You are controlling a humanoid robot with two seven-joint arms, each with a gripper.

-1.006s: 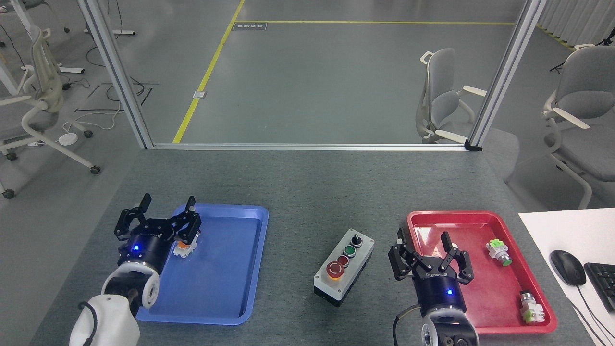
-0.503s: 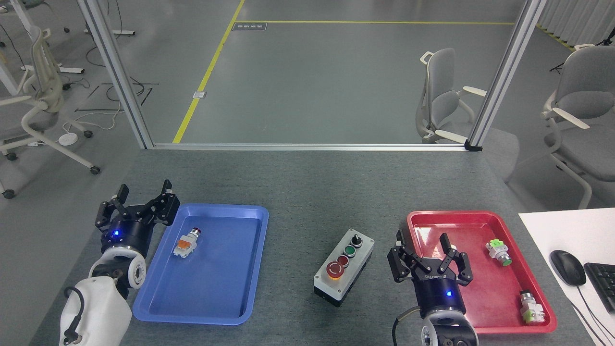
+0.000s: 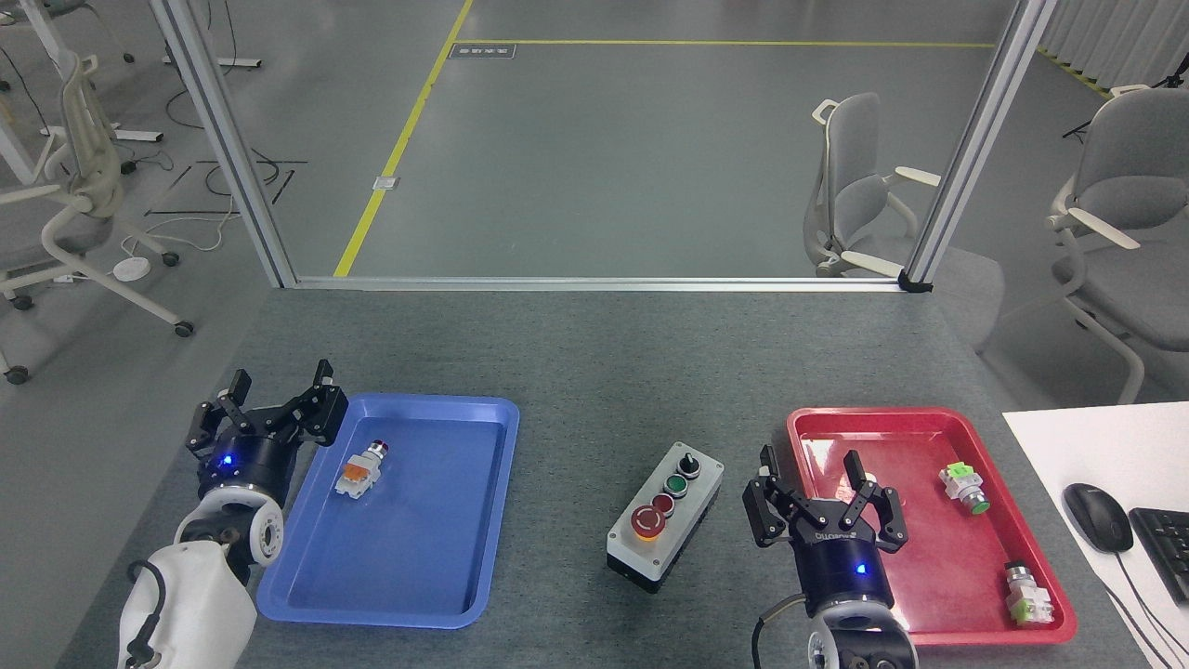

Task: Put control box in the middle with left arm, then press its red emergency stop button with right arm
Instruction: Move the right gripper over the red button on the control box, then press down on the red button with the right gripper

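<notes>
The control box [image 3: 665,515] sits on the grey table between the two trays, its light grey top over a black base. Along its top run a black knob, a green button, a small red button and the big red emergency stop button [image 3: 646,523] at the near end. My left gripper [image 3: 276,407] is open and empty, hovering just off the blue tray's left edge, far left of the box. Open too, my right gripper [image 3: 810,480] with white lettering hangs just right of the box, over the red tray's left rim.
A blue tray [image 3: 418,576] at left holds a small orange and white pushbutton part [image 3: 359,471]. The red tray [image 3: 915,427] at right holds two green and white pushbutton parts [image 3: 964,488]. A mouse [image 3: 1097,517] and keyboard lie on a white desk at far right.
My left gripper pulled back left off the blue tray, leaving the orange pushbutton part lying there. My right gripper edged slightly left and nearer. The control box stayed put.
</notes>
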